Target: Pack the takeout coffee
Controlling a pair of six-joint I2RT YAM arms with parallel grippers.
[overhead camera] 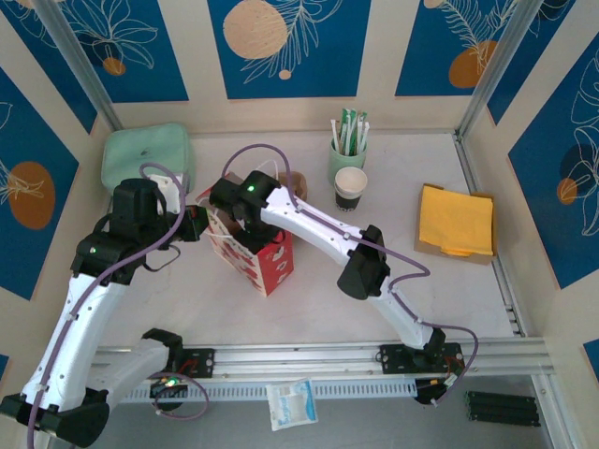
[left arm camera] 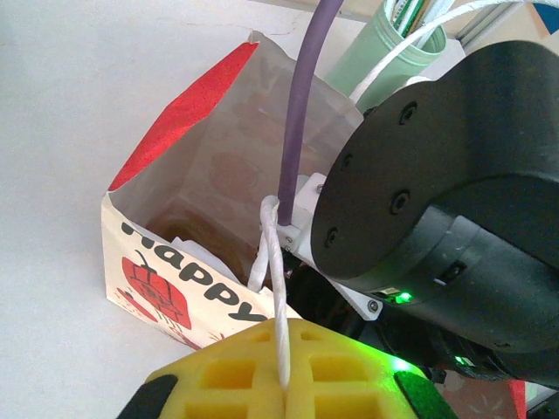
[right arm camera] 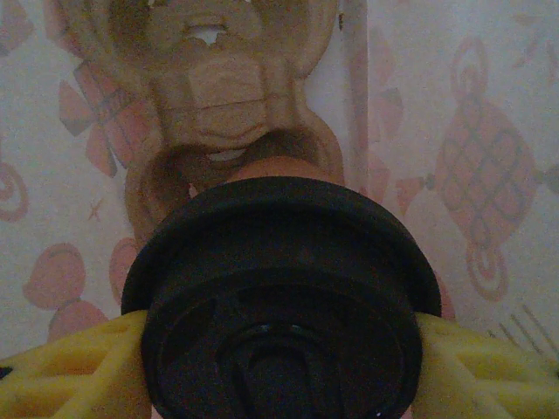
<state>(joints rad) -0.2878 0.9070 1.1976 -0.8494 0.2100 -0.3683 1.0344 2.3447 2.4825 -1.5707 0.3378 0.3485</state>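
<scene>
- Right gripper [right arm camera: 278,367] clamps the takeout coffee [right arm camera: 279,262], inside the gift bag [left arm camera: 166,288], above the pulp carrier [right arm camera: 218,96].
- Left gripper [left arm camera: 284,388] pinches the bag's handle cord [left arm camera: 278,279].
- Best lowered straight into a carrier ring, then released once seated.

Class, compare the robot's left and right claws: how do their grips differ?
The left claw pinches shut on the white handle; the right claw stands wide around the takeout coffee's black lid. The left claw is outside the gift bag; the right claw inside. Both have yellow fingers.

Right arm [overhead camera: 314,224] and takeout coffee [right arm camera: 279,297] filling gift bag [overhead camera: 267,262] mouth, open table [overhead camera: 215,313] in front
</scene>
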